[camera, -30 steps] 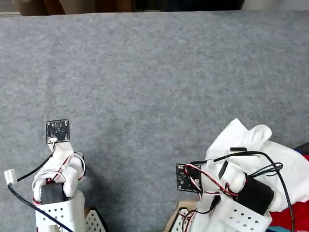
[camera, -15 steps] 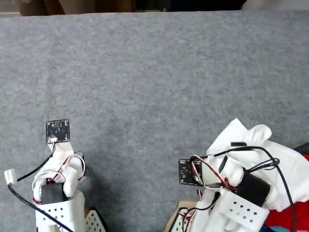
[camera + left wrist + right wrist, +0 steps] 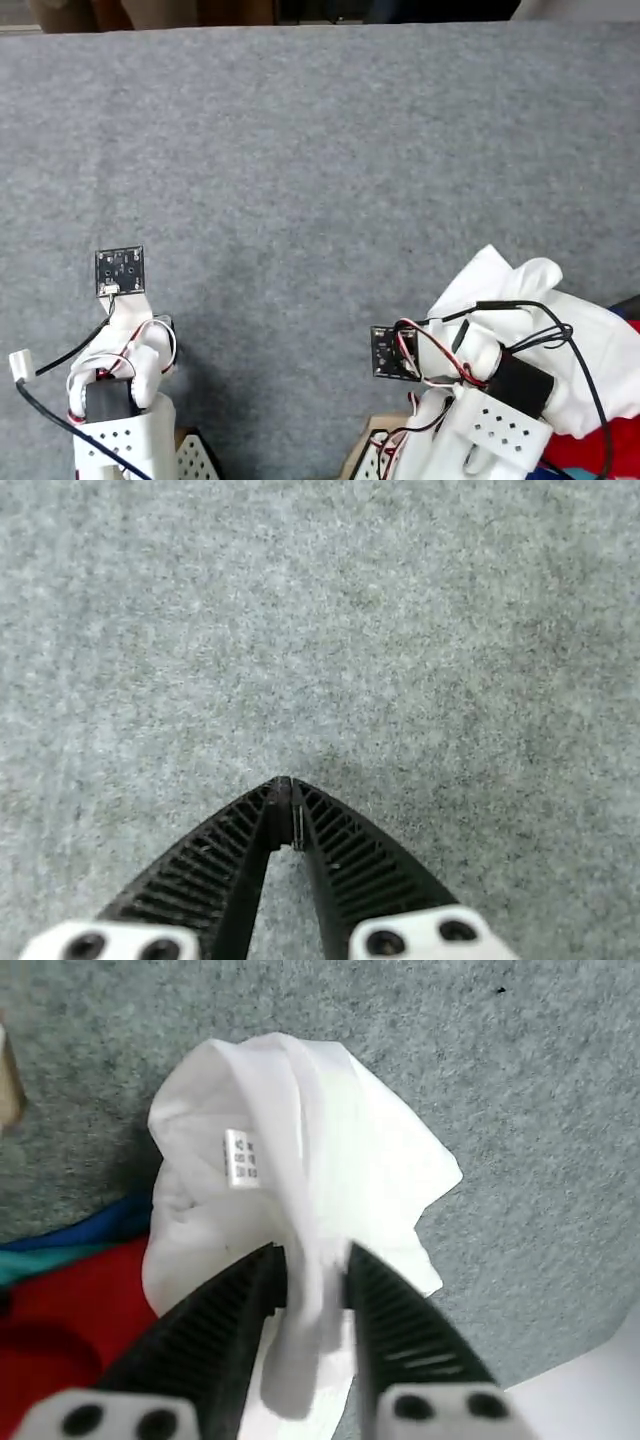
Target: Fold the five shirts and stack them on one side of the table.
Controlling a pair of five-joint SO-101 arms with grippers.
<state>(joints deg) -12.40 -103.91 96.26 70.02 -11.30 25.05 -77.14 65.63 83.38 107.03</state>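
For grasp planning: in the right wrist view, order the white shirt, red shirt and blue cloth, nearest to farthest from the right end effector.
1. White shirt, between the right end effector's closing fingers.
2. Red shirt and blue cloth, beside it: too close to call.

White shirt [image 3: 515, 290] crumpled, unfolded, right side nr arm bases; red shirt [image 3: 605, 452] & blue shirt [image 3: 80, 1235] bunched beside it.

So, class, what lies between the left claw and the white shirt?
Only bare grey mat lies between the left claw and the white shirt; the high view shows it.
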